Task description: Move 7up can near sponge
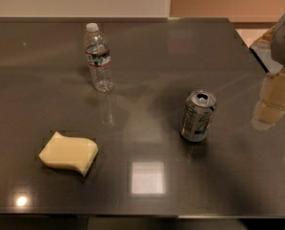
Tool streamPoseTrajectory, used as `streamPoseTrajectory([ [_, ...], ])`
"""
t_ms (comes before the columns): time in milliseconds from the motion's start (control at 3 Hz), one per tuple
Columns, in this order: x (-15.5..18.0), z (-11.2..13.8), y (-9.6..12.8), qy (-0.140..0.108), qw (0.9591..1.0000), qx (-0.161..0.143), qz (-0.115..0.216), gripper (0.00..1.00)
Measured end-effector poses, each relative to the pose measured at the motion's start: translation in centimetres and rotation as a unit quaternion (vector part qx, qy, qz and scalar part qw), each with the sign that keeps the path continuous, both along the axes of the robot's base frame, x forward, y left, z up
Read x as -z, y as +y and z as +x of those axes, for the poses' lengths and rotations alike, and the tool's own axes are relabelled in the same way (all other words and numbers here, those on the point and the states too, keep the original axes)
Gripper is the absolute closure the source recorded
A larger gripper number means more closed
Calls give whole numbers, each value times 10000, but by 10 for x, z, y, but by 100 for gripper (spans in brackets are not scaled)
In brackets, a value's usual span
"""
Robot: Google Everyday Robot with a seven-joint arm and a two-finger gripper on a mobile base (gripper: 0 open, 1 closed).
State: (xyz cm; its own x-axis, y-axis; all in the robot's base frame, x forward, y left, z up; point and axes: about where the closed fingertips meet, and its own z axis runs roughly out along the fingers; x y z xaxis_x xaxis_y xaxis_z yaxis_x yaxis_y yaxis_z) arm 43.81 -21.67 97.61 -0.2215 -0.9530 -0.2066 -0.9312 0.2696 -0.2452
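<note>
Pale yellow foam lies nearest me: the sponge (68, 153) sits flat at the front left of the worktop (180, 47), and the 7up can (198, 116) stands upright well apart from it, further back on the right, so the move looks not yet begun. Beside the can, without touching it, the tool (274, 99) hangs at the right edge, probably placed for a sideways reach, though whether it is apart or together I cannot tell. Farthest back stands a water bottle (99, 59).
</note>
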Motion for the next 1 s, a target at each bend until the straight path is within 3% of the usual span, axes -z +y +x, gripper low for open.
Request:
streamPoseTrajectory([
  [333, -1, 0, 0, -12, 10000, 0, 5, 0],
  [1000, 10, 15, 7, -120, 9973, -69, 726, 0],
])
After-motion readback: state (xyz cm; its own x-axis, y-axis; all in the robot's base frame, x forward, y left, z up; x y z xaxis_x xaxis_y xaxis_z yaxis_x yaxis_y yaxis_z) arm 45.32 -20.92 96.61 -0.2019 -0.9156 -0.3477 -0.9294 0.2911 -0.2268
